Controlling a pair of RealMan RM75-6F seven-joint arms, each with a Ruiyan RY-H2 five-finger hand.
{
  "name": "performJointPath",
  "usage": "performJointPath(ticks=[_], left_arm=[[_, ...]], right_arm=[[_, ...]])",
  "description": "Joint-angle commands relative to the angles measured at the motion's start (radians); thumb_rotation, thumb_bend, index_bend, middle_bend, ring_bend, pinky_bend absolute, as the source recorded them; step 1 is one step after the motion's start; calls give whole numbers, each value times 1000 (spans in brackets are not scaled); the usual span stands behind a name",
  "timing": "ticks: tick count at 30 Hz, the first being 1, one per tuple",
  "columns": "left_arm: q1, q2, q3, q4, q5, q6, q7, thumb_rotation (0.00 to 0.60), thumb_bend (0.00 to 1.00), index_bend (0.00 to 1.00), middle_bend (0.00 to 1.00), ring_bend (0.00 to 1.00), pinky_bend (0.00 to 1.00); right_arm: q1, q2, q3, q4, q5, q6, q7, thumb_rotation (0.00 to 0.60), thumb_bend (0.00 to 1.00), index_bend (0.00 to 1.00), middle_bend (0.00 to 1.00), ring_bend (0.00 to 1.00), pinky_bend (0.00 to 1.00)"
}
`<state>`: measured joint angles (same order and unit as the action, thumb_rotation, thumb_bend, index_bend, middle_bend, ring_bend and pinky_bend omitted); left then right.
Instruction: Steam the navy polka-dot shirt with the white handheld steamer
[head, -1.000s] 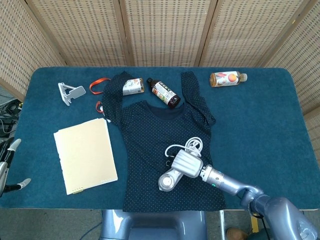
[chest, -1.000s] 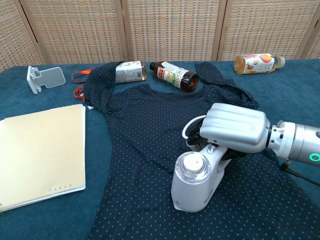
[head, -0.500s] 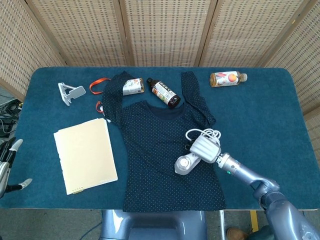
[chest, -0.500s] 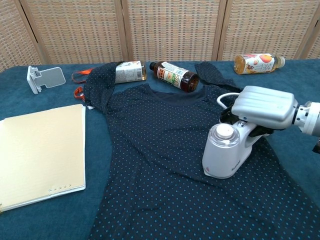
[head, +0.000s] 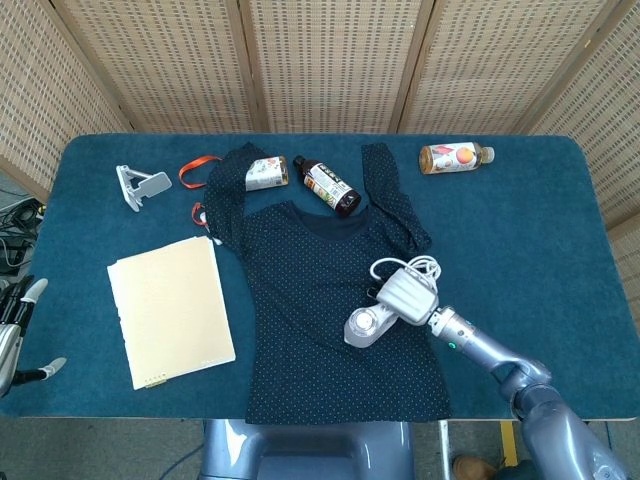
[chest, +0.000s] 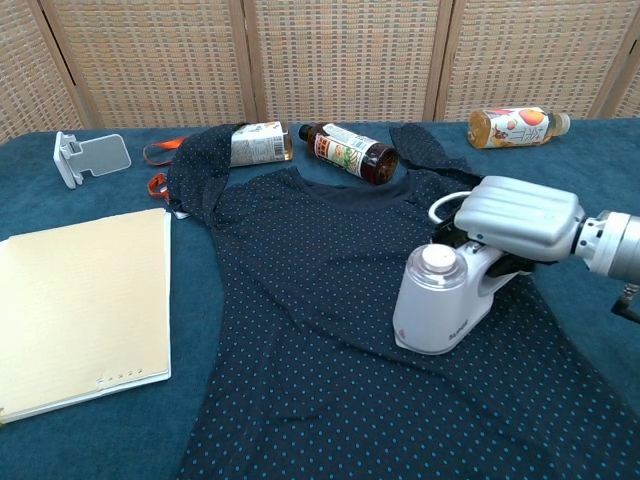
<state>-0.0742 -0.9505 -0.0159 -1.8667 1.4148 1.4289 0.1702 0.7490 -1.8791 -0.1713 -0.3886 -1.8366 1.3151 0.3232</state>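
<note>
On navy shirt (head: 335, 300), right of its middle, sits white steamer (chest: 438, 300), base touching fabric. Right hand (chest: 518, 225) wraps the handle, holding it. Cord (head: 405, 266) loops behind, toward collar. Dark bottle (head: 327, 185) just beyond collar; notepad (head: 170, 308) left of shirt. Left hand (head: 18, 330) far left, fingers apart, holding nothing.
</note>
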Motion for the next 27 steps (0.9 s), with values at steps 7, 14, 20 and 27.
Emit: performJointPath(ticks=[7, 14, 20, 27], left_arm=[[0, 2, -1, 6, -1, 0, -12, 600, 0, 0, 0, 0, 0], [0, 3, -2, 8, -3, -1, -15, 600, 0, 0, 0, 0, 0], [-1, 3, -2, 9, -4, -3, -15, 600, 0, 0, 0, 0, 0], [0, 4, -2, 8, -4, -1, -17, 600, 0, 0, 0, 0, 0]], right_arm=[[26, -21, -9, -78, -26, 41, -30, 600, 1000, 817, 626, 645, 941], [54, -6, -29, -168, -71, 70, -116, 600, 1000, 817, 626, 645, 941], [69, 18, -48, -262, -102, 77, -156, 600, 1000, 817, 626, 645, 941], [69, 47, -38, -332, -83, 41, -169, 600, 1000, 817, 626, 645, 941]])
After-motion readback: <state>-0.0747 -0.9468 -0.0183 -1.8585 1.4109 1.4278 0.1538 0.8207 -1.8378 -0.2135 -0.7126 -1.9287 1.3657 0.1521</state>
